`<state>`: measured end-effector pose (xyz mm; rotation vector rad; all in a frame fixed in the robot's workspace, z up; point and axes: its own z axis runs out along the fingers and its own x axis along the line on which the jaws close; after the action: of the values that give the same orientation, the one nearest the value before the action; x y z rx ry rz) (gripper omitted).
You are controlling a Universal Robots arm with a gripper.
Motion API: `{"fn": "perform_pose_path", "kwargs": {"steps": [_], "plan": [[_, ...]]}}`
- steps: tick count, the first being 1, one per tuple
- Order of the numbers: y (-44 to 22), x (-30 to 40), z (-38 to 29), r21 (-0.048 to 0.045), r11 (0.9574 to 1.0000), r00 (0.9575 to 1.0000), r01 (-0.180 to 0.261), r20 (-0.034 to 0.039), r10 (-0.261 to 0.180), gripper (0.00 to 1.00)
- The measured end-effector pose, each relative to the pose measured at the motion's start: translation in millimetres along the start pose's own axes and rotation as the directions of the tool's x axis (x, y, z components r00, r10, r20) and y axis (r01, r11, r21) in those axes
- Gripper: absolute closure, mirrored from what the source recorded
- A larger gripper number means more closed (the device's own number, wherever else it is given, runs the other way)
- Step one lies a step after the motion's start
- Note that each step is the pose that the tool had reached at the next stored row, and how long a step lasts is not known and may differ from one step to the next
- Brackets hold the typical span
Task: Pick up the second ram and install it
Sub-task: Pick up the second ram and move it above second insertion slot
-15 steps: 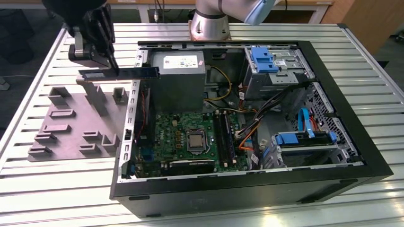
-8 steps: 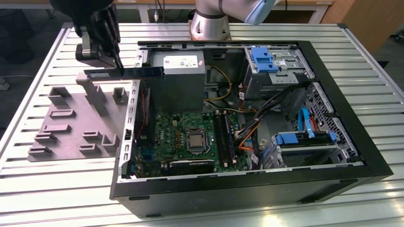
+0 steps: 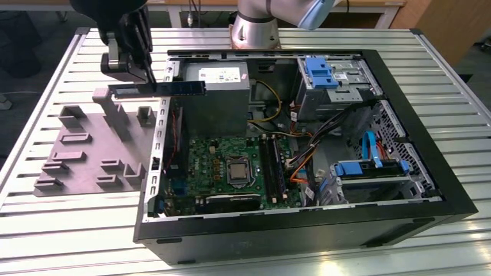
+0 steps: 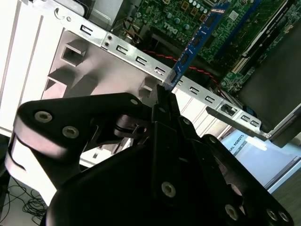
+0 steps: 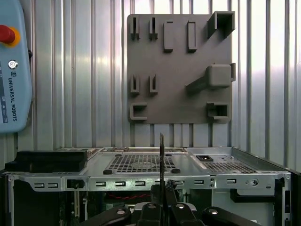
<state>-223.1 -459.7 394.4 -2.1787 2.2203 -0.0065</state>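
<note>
- In the second wrist view the gripper (image 4: 165,92) is closest, jaws clamped on the second ram (image 4: 195,40). The ram runs away from the fingertips as a narrow blue strip. The gripper's black body blocks what lies under it.
- The first wrist view shows the same stick (image 5: 162,155) edge-on, a thin dark line rising from the gripper (image 5: 162,190).
- The exterior view gives its flat side: the second ram (image 3: 172,88) is a long dark board with darker chips. It is held level in the air, and the gripper (image 3: 144,83) grips it off-centre.
- Beneath it runs the slotted case wall (image 4: 141,61), with the grey tray (image 3: 84,144) on one side and the power supply (image 3: 216,86) on the other.
- Deeper in the case lie the motherboard (image 3: 222,158) and the black memory sockets (image 3: 272,167).
- Farthest in the first wrist view are the tray's raised blocks (image 5: 178,70) and a pale blue pendant (image 5: 14,75) on the slatted table (image 5: 70,70).
</note>
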Motion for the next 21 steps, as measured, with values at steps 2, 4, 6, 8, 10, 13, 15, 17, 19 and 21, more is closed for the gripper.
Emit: {"fn": "perform_pose_path", "kwargs": {"steps": [2, 4, 6, 8, 10, 13, 15, 17, 19, 21], "plan": [[-1.7, 0.0, 0.1, 0.0000, 1.0000, 1.0000, 0.000, 0.0000, 0.000, 0.86], [-3.4, -0.1, 0.1, 0.0000, 1.0000, 1.0000, 0.000, 0.0000, 0.000, 0.86], [-4.9, -0.1, 0.2, 0.0000, 1.0000, 1.0000, 0.000, 0.0001, 0.000, 0.86], [-6.8, -0.1, 0.2, 0.0000, 1.0000, 1.0000, 0.000, 0.0000, 0.000, 0.86], [-8.5, -0.2, 0.2, 0.0000, 1.0000, 1.0000, 0.000, 0.0001, 0.000, 0.86], [-11.0, -0.2, 0.3, 0.0000, 1.0000, 1.0000, 0.000, 0.0001, 0.000, 0.86], [-12.6, -0.3, 0.3, 0.0000, 1.0000, 1.0000, 0.000, 0.0000, 0.000, 0.86], [-14.0, -0.3, 0.3, 0.0000, 1.0000, 1.0000, 0.000, 0.0000, 0.000, 0.86], [-15.5, -0.3, 0.4, 0.0000, 1.0000, 1.0000, 0.000, 0.0001, 0.000, 0.86], [-17.1, -0.3, 0.4, 0.0000, 1.0000, 1.0000, 0.000, 0.0000, 0.000, 0.86]]}}
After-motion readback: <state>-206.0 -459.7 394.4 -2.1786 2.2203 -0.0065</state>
